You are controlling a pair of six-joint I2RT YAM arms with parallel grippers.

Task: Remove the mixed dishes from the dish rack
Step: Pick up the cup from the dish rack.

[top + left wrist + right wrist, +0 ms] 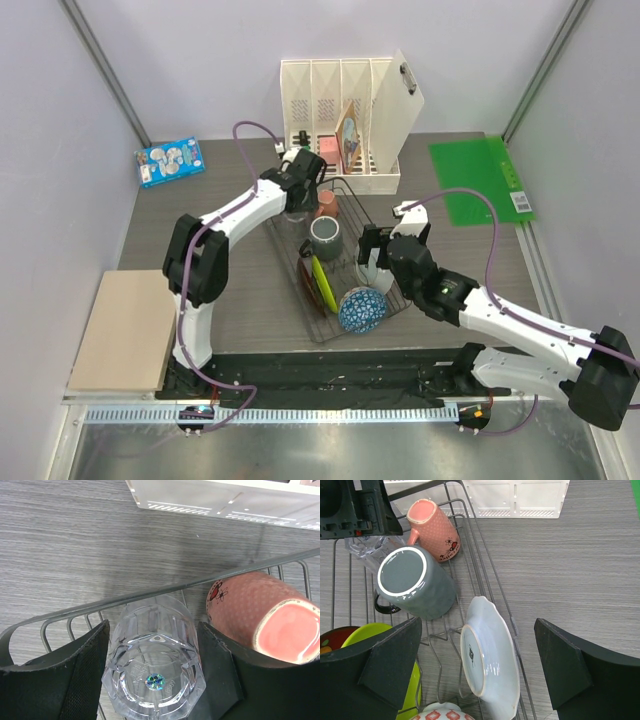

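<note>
The dish rack [322, 338] stands at the table's middle. My left gripper [152, 652] is at the rack's far left corner, shut on the upturned clear glass [155, 665], both pads against its sides. The pink mug [260, 615] lies beside it. My right gripper [477, 625] is open wide over the white plate [492, 655], which stands on edge by the rack's right rim, touching neither finger. The dark grey mug [412, 582], lime-green plate [414, 685], red floral plate [332, 636] and blue patterned bowl [363, 308] sit in the rack.
The cream slotted file holder [340, 100] stands just behind the rack. A green folder [480, 180] lies at the back right, a blue packet [170, 163] at the back left, and a tan board [120, 330] at the near left edge.
</note>
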